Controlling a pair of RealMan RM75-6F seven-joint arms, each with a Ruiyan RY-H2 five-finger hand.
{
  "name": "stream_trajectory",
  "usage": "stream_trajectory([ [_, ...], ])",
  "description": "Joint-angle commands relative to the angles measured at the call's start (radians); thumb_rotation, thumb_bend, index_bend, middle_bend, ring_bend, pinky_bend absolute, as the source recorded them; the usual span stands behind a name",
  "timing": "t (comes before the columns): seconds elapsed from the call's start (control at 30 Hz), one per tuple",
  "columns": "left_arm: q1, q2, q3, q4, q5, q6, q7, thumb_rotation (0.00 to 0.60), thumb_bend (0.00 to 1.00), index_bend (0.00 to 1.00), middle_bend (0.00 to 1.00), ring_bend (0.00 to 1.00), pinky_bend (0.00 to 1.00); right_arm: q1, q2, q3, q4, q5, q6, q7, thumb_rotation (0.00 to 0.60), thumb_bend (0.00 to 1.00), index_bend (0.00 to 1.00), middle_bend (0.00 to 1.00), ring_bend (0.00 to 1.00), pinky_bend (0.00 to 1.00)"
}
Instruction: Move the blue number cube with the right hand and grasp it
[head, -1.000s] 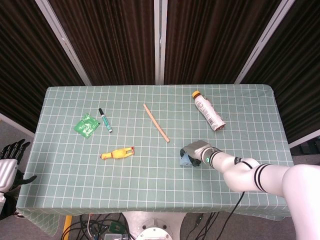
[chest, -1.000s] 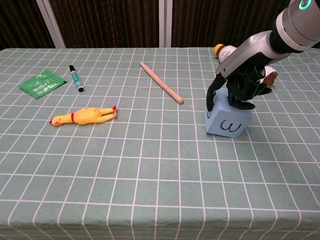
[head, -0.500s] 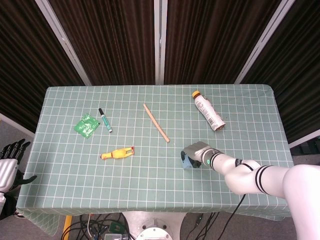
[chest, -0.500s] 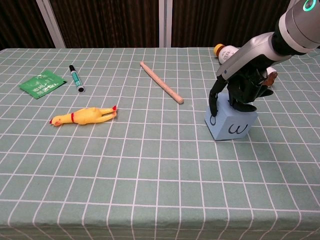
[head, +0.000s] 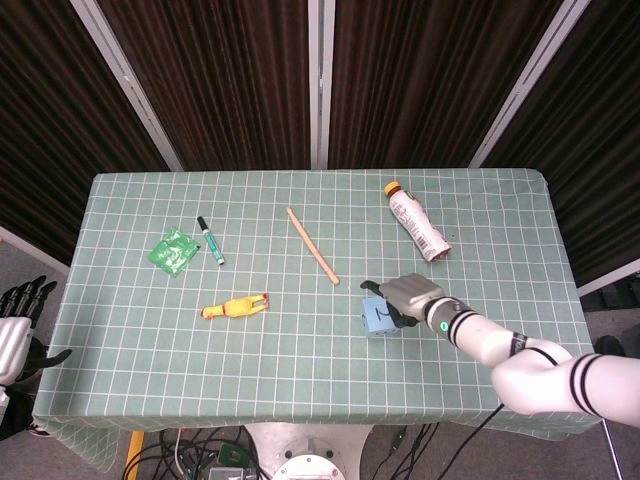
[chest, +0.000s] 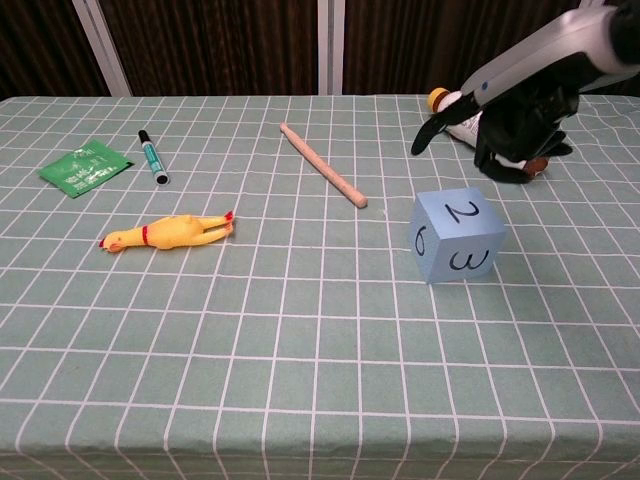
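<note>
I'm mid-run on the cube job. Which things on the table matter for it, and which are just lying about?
Part of the job:
blue number cube, standing free on the cloth
right hand, raised above and behind it, holding nothing

Just lying about:
rubber chicken
wooden stick
green marker
green packet
bottle

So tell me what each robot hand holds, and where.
Nothing: the right robot hand hangs above the blue number cube, apart from it; the left robot hand is off-table, empty.

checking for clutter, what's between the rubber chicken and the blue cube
Nothing: in the chest view only bare checked cloth lies between the chicken and the cube; the stick lies farther back.
</note>
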Motion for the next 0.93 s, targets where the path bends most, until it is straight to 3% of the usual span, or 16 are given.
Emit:
stream_trajectory([
  [0.03,0.003,0.005,-0.003,-0.023,0.002,0.011,0.01,0.6,0.05,0.06,0.0,0.0,0.0,-0.366,0.118,-0.089,-0.164,-0.219,0.605,-0.265,0.6,1.0,0.08,0.95,0.85,0.74],
  [0.17,0.008,0.003,-0.008,-0.054,0.008,0.033,0.025,0.6,0.05,0.06,0.0,0.0,0.0,-0.648,0.037,-0.11,-0.068,-0.324,0.885,-0.276,0.6,1.0,0.12,0.95,0.85,0.74],
  [0.3,0.011,-0.006,-0.007,-0.065,0.014,0.045,0.048,0.6,0.05,0.06,0.0,0.0,0.0,-0.887,-0.09,-0.067,0.172,-0.435,1.112,-0.194,0.6,0.98,0.15,0.92,0.81,0.73],
  [0.33,0.012,-0.008,-0.009,-0.068,0.015,0.052,0.059,0.6,0.05,0.06,0.0,0.0,0.0,-0.95,-0.132,-0.057,0.265,-0.473,1.171,-0.175,0.6,0.88,0.14,0.84,0.73,0.7],
  [0.4,0.014,-0.01,-0.013,-0.076,0.017,0.065,0.07,0.6,0.05,0.06,0.0,0.0,0.0,-1.027,-0.18,-0.046,0.368,-0.481,1.206,-0.166,0.6,0.59,0.07,0.59,0.48,0.55],
  [0.47,0.018,-0.014,-0.019,-0.08,0.021,0.084,0.078,0.6,0.05,0.06,0.0,0.0,0.0,-1.091,-0.217,-0.026,0.437,-0.466,1.214,-0.172,0.6,0.16,0.0,0.17,0.1,0.21],
  [0.5,0.019,-0.019,-0.021,-0.08,0.024,0.093,0.08,0.6,0.05,0.06,0.0,0.0,0.0,-1.118,-0.242,-0.006,0.482,-0.48,1.242,-0.156,0.6,0.05,0.0,0.04,0.01,0.08],
  [0.53,0.022,-0.027,-0.023,-0.076,0.028,0.105,0.081,0.6,0.05,0.06,0.0,0.0,0.0,-1.154,-0.28,0.018,0.551,-0.505,1.277,-0.107,0.6,0.01,0.0,0.0,0.0,0.02],
  [0.67,0.028,-0.046,-0.016,-0.07,0.044,0.12,0.087,0.594,0.01,0.05,0.0,0.0,0.0,-1.228,-0.316,0.043,0.645,-0.526,1.237,0.031,0.6,0.0,0.0,0.0,0.0,0.0],
  [0.8,0.031,-0.054,-0.014,-0.054,0.058,0.136,0.1,0.513,0.0,0.04,0.0,0.0,0.0,-1.259,-0.318,0.074,0.676,-0.548,1.2,0.076,0.6,0.0,0.0,0.0,0.0,0.0],
  [0.93,0.034,-0.055,-0.018,-0.059,0.051,0.14,0.124,0.542,0.0,0.04,0.0,0.0,0.0,-1.283,-0.316,0.108,0.682,-0.584,1.187,0.091,0.6,0.0,0.0,0.0,0.0,0.0],
])
